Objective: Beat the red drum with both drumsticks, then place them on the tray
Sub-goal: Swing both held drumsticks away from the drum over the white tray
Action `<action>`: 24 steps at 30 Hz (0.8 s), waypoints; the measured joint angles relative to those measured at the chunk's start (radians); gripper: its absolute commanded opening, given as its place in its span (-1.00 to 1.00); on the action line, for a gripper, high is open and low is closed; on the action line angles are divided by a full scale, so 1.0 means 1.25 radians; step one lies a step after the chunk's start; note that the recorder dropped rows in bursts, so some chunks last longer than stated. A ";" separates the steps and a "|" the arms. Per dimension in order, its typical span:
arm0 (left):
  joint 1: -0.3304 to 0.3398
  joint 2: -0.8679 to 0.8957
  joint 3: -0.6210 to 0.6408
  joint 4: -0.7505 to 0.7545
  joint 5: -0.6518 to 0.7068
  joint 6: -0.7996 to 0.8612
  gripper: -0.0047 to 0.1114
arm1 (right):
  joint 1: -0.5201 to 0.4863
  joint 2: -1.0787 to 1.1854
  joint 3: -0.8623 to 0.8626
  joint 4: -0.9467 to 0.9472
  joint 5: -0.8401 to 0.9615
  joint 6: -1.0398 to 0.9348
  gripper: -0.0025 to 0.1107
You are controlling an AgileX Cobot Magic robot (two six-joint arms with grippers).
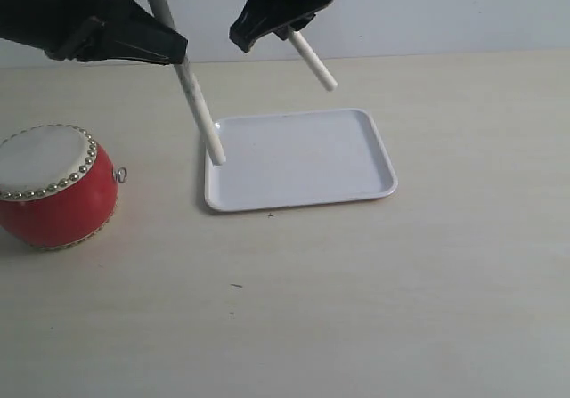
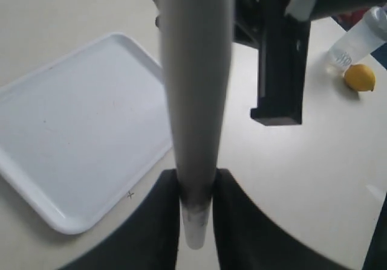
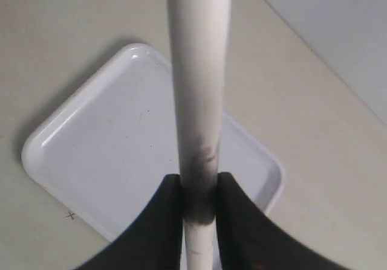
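Placement stage, both arms, as I judge it from the layout. My left gripper [image 1: 176, 52] is clamped on the left drumstick [image 1: 198, 104], which slants down so that its tip hangs well above the table, seen against the middle of the tray's left edge; the tip does not touch the rim. My right gripper [image 1: 242, 36] pinches the right drumstick [image 1: 313, 64], whose tip sits higher, above the tray's far edge and clear of it. Both wrist views show the jaws narrow and pressed against a stick on either side, with the white tray beneath. The red drum [image 1: 53, 207] stands on the table [image 1: 356, 309] well apart to the left, tilted, with neither stick near it.

Next move, as I read it: each stick must be brought from its steep slant to nearly flat and lowered inside the rim before I part the jaws. The left tip needs shifting inward first, or it may catch the edge and roll out.
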 measured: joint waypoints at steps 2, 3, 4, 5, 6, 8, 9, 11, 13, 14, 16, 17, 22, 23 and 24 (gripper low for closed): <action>0.000 0.024 0.000 -0.029 -0.013 0.013 -0.92 | -0.015 0.011 0.000 0.042 0.000 -0.016 -0.96; 0.000 0.036 0.000 -0.041 -0.020 0.017 -0.92 | -0.022 0.017 0.000 0.059 0.000 -0.024 -0.96; 0.000 0.055 0.000 -0.058 -0.028 0.026 -0.92 | -0.025 0.026 0.000 0.085 0.000 -0.037 -0.96; 0.000 0.069 0.000 -0.070 -0.032 0.036 -0.92 | -0.029 0.033 0.000 0.102 0.000 -0.047 -0.96; 0.000 0.083 0.000 -0.082 -0.038 0.046 -0.92 | -0.032 0.039 0.000 0.117 0.000 -0.056 -0.96; 0.000 0.117 0.000 -0.118 -0.055 0.073 -0.92 | -0.033 0.054 0.000 0.144 0.000 -0.075 -0.96; 0.000 0.133 0.000 -0.139 -0.060 0.089 -0.92 | -0.033 0.061 0.000 0.152 0.000 -0.082 -0.96; 0.000 0.165 0.000 -0.181 -0.067 0.117 -0.92 | -0.034 0.071 0.000 0.164 0.000 -0.088 -0.96; 0.000 0.193 0.000 -0.218 -0.068 0.143 -0.92 | -0.036 0.081 0.000 0.172 0.000 -0.091 -0.96; 0.000 0.204 0.000 -0.230 -0.068 0.151 -0.92 | -0.039 0.085 0.000 0.172 0.000 -0.093 -0.96; 0.000 0.229 -0.002 -0.249 -0.068 0.162 -0.92 | -0.045 0.098 0.000 0.172 0.000 -0.095 -0.96; 0.000 0.240 -0.003 -0.253 -0.069 0.164 -0.92 | -0.046 0.103 0.000 0.172 0.002 -0.095 -0.96; 0.000 0.293 -0.029 -0.277 -0.069 0.168 -0.92 | -0.063 0.136 0.000 0.172 0.019 -0.109 -0.96; 0.000 0.303 -0.037 -0.284 -0.069 0.170 -0.92 | -0.065 0.140 0.000 0.172 0.019 -0.110 -0.96; 0.000 0.312 -0.043 -0.286 -0.069 0.170 -0.92 | -0.069 0.143 0.000 0.172 0.019 -0.116 -0.96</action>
